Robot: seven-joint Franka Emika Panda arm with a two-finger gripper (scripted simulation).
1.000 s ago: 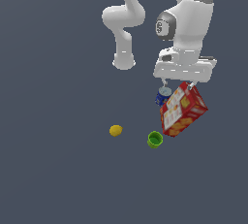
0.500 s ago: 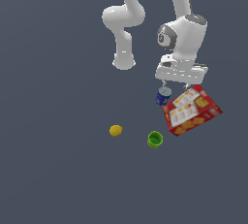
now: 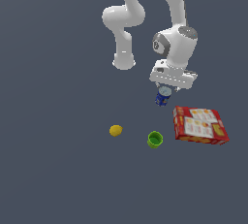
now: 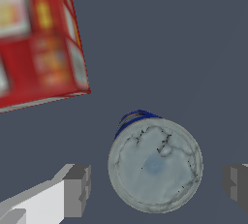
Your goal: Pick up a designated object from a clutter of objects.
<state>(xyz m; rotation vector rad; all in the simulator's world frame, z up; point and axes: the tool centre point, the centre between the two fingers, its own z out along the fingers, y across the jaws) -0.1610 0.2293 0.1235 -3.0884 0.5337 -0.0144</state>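
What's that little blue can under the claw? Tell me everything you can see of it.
The can is a small blue cylinder with a pale silvery-grey top marked by thin dark cracks; it looks like metal. It stands roughly upright on the dark floor, apart from the red box. The claw hangs right above it, one finger on each side of the top, with gaps showing, so nothing seems to grip it yet. Its label is not clear from here.

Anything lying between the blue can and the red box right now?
No. In the exterior view, only bare floor separates the blue can from the red box; the wrist view shows the same open gap. The green cup sits off to the side.
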